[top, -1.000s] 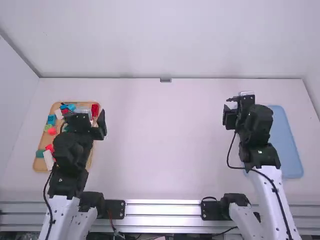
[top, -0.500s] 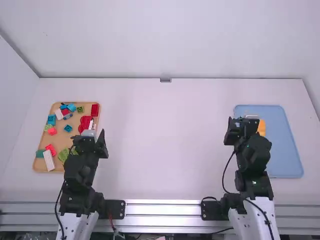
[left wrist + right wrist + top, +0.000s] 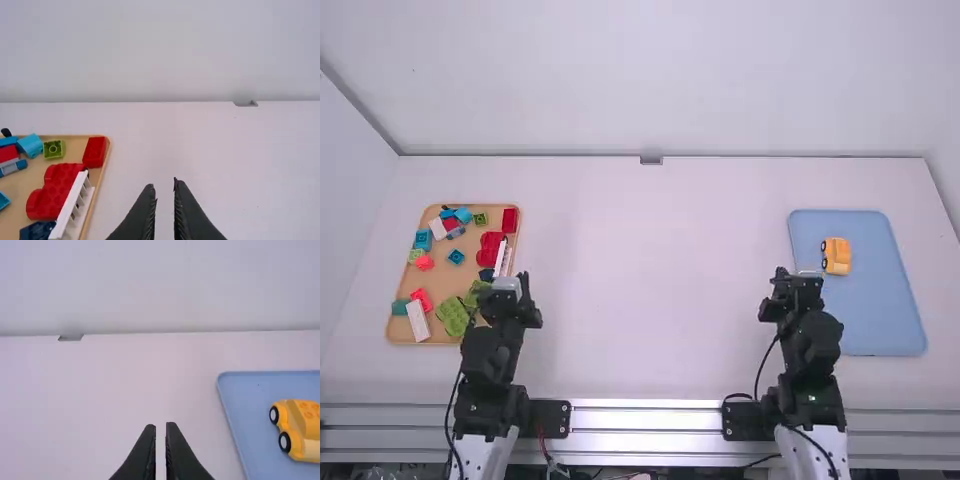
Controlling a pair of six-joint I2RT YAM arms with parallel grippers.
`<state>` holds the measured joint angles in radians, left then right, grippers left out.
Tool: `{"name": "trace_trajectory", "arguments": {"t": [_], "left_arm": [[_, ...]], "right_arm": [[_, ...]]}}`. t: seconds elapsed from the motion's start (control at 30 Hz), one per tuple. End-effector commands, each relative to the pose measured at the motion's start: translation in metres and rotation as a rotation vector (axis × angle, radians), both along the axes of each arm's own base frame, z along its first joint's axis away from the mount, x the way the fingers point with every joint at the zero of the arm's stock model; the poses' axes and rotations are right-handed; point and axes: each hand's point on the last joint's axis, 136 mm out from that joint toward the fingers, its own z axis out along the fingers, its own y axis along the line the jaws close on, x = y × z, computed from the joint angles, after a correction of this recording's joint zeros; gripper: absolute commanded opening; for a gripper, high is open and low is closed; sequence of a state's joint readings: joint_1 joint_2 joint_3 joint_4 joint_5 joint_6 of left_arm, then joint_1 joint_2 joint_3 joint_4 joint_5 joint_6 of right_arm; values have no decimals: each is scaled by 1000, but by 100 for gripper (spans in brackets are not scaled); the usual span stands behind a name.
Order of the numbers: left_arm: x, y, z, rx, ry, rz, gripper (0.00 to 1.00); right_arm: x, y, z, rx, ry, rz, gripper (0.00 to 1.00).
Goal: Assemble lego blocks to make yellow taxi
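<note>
Yellow taxi sits upright on its wheels on the blue tray, at the right of the worktop. Its rounded body is warm orange-yellow with studs on top, and the wheels have black tyres and pale hubs. Its long axis runs away from the arms, two wheels facing the middle; which end is the front, I cannot tell. Right gripper and left gripper both have empty fingers slightly apart, the left beside the wooden tray of mixed blocks
</note>
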<state>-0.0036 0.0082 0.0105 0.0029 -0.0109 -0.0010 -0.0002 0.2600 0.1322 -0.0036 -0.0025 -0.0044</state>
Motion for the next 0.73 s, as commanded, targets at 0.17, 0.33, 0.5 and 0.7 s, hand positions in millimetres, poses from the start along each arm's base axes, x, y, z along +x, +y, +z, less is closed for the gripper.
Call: {"name": "trace_trajectory", "arguments": {"t": [0.17, 0.33, 0.5, 0.7], "left_arm": [[0, -1, -4, 0, 5, -7, 1], [0, -1, -4, 0, 5, -7, 0], [0, -1, -4, 0, 5, -7, 0], [0, -1, -4, 0, 5, -7, 0]], "right_arm": [[-6, 0, -27, 4, -5, -3, 0], [-7, 0, -24, 4, -44, -3, 0], [-8, 0, -12, 4, -96, -3, 0], [-9, 0, -4, 4, -131, -3, 0]]}}
